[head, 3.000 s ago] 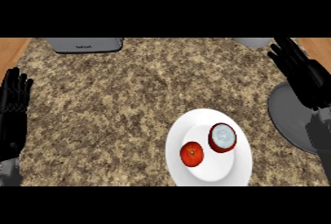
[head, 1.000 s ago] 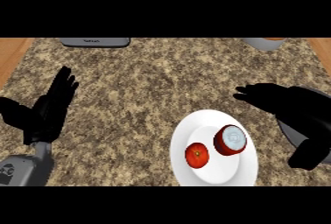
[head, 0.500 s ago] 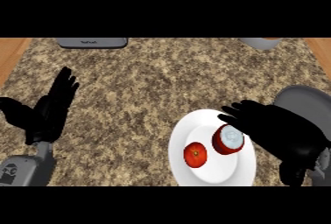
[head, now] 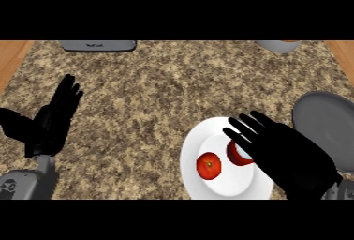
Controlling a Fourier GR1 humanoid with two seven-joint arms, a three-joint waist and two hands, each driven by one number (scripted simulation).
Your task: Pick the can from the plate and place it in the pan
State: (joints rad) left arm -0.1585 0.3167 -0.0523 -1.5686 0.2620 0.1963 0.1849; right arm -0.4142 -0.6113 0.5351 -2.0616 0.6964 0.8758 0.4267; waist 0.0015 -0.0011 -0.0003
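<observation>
A red can (head: 237,154) with a pale lid stands on the white plate (head: 207,136), mostly hidden behind my right hand (head: 287,152). That hand hovers over the plate's right side with straight, spread fingers pointing up-left, open, the fingertips just above the can. The grey pan (head: 326,129) lies at the right edge, beside the plate. My left hand (head: 50,122) rests open at the left, fingers up.
A red tomato (head: 209,166) sits on the plate left of the can. A grey appliance (head: 97,45) stands at the back left and a grey bowl (head: 280,46) at the back right. Wooden strips edge the speckled counter on both sides.
My right hand has slid left and down from beside the pan over the plate, now covering most of the can. The left hand has stayed put over the last second.
</observation>
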